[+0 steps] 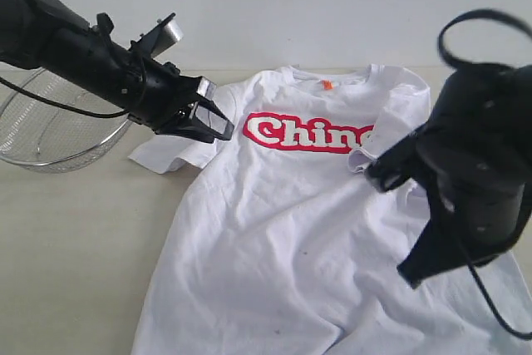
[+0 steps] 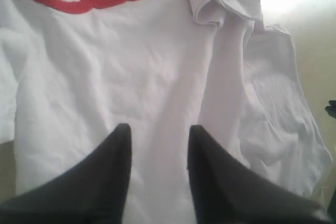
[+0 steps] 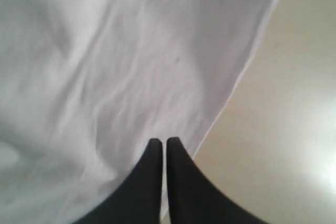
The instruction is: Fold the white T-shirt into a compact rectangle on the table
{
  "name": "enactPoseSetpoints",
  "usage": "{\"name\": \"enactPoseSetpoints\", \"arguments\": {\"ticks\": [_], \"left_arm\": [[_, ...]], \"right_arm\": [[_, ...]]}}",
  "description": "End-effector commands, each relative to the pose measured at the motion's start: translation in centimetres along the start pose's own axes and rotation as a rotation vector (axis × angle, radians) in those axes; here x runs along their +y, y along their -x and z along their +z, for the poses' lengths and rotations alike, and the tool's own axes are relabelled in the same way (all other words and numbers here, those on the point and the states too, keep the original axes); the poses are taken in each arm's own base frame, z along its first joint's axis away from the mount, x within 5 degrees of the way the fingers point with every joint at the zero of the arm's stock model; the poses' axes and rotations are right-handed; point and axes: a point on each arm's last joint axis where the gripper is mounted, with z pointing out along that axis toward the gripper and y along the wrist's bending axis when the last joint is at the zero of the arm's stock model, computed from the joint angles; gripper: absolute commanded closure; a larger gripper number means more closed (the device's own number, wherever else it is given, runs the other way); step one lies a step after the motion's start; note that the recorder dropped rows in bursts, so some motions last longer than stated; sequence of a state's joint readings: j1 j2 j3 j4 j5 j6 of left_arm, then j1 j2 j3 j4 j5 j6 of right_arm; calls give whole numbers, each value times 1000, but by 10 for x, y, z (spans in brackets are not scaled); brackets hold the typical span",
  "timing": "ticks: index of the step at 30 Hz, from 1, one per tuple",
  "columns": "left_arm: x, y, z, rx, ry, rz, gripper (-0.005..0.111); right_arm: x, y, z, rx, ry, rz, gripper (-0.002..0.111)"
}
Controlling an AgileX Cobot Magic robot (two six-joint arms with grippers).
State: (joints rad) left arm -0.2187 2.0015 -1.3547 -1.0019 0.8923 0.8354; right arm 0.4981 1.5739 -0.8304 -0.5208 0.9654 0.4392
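Note:
The white T-shirt [image 1: 283, 222] lies face up on the table [image 1: 75, 247], with the red "China" lettering [image 1: 303, 132] and the orange neck tag [image 1: 327, 85] showing. Its left sleeve [image 1: 366, 154] is folded in over the chest and also shows in the left wrist view [image 2: 220, 3]. My left gripper [image 1: 212, 126] hovers open over the shirt's right shoulder, and only cloth [image 2: 131, 61] shows between its fingers [image 2: 157, 129]. My right gripper [image 1: 371, 170] hangs above the lower part of the shirt. Its fingers [image 3: 161, 141] are shut over the shirt [image 3: 105, 66], close to the shirt's edge, and hold nothing visible.
A round wire-mesh basket [image 1: 50, 130] stands at the far left, partly behind the left arm. Bare tabletop [image 3: 283, 103] runs beside the shirt's edge. The right arm's black cable [image 1: 490, 305] loops over the shirt's lower right.

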Motion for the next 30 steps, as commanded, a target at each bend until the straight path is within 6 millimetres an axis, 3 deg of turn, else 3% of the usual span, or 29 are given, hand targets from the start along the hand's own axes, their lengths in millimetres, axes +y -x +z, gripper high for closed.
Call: {"name": "enactPoseSetpoints", "arguments": {"ticks": [1, 7, 12, 16, 21, 30], "left_arm": [[5, 3, 10, 17, -27, -22, 102], [-2, 4, 24, 15, -48, 1, 102], [-1, 7, 43, -8, 50, 58, 102], [9, 9, 63, 47, 62, 50, 102], [28, 5, 79, 137, 106, 16, 102], [42, 1, 95, 215, 112, 0, 102]], "right_arm": [[-44, 11, -15, -154, -20, 143, 109], [-114, 40, -13, -373, 126, 295, 109], [-146, 66, -7, -441, 310, 275, 109], [-150, 95, 8, -450, 465, 278, 109], [-154, 120, 35, -434, 461, 331, 109], [-165, 134, 84, -331, 291, 469, 109]]}}
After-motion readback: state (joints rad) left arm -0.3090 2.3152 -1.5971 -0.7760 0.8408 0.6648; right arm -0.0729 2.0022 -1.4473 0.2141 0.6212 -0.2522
